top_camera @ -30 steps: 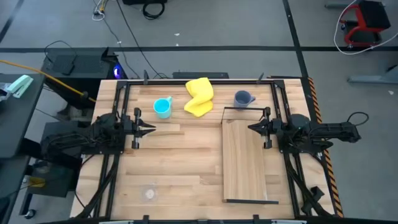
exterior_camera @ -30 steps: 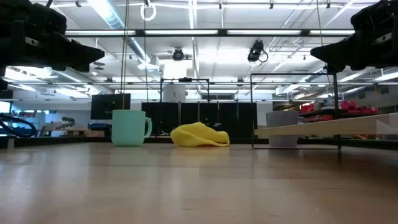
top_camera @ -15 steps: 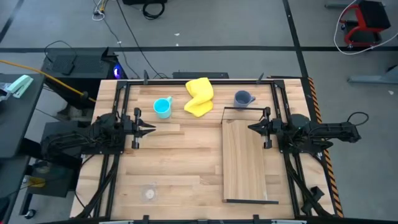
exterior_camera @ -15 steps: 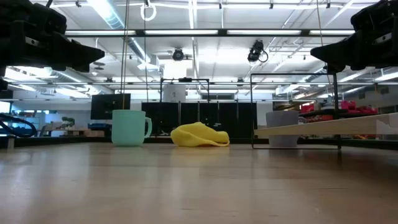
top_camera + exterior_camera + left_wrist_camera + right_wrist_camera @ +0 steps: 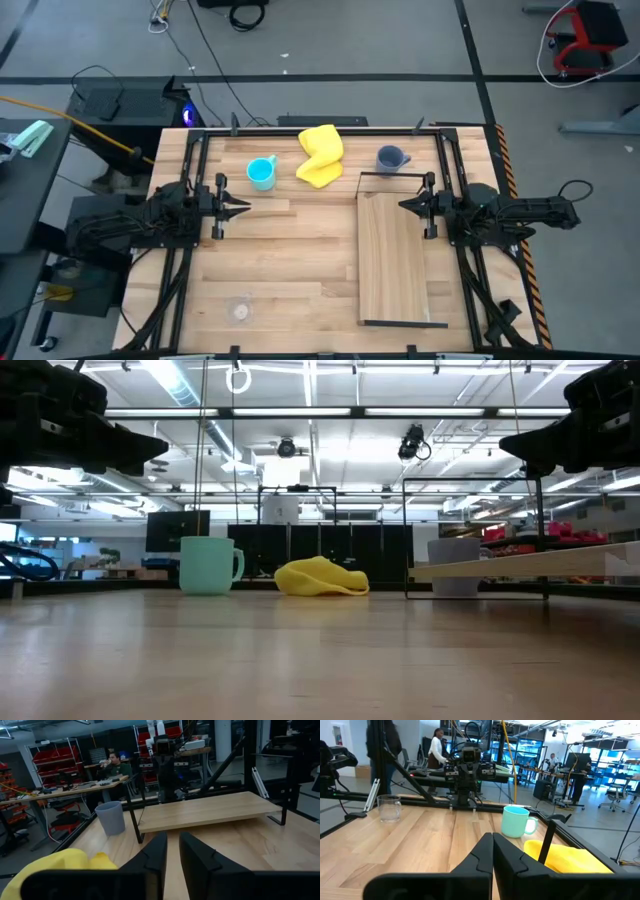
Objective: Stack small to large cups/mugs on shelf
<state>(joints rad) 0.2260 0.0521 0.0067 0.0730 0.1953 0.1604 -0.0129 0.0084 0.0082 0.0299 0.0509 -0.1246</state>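
Observation:
The cyan mug [image 5: 262, 173] stands upright at the table's far left and also shows in the right wrist view [image 5: 516, 821]. The grey-blue mug [image 5: 390, 158] stands at the far right, just beyond the shelf [image 5: 393, 255]. The shelf is a pale board raised on thin black legs. The clear cup [image 5: 240, 312] stands near the front left and shows in the right wrist view [image 5: 389, 808]. My left gripper [image 5: 247, 208] hovers left of centre, its fingers a narrow gap apart [image 5: 173, 837], empty. My right gripper [image 5: 402, 206] hovers over the shelf's far end, shut [image 5: 493, 836] and empty.
A crumpled yellow cloth [image 5: 320, 155] lies between the two mugs at the far edge. Black frame rails run along the table's left and right sides. Bare planks lie between the grippers and toward the near edge. People stand or sit in the room behind.

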